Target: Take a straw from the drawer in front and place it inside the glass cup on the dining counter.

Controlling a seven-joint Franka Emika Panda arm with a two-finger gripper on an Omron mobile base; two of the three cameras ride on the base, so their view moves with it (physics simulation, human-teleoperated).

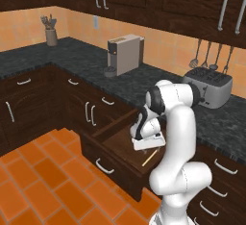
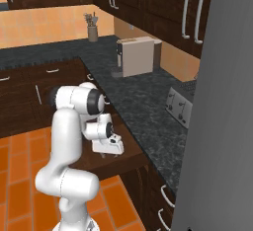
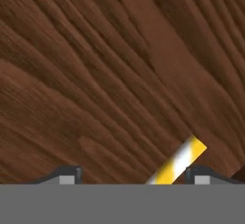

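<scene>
The dark wooden drawer (image 1: pixel 109 142) stands pulled out below the black worktop, its silver bar handle (image 1: pixel 104 166) facing the floor side. The pale yellow straw (image 1: pixel 149 157) lies flat on the drawer's floor. My gripper (image 1: pixel 150 147) points down into the drawer right over the straw. In the hand view the straw (image 3: pixel 181 160) runs slantwise between the two fingertips, close to the right fingertip (image 3: pixel 197 174), and the gripper (image 3: pixel 131 176) is open around it, with a gap on both sides. From the right base view the hand (image 2: pixel 108 147) sits low in the drawer (image 2: pixel 129 162). The glass cup and dining counter are out of view.
On the black granite worktop (image 1: pixel 144 82) stand a beige coffee machine (image 1: pixel 126 53), a silver toaster (image 1: pixel 209 85) and a utensil holder (image 1: pixel 51 35). Shut cabinet doors flank the drawer. A tall grey panel (image 2: pixel 222 126) rises at the right. Orange tiled floor (image 1: pixel 43 176) lies in front.
</scene>
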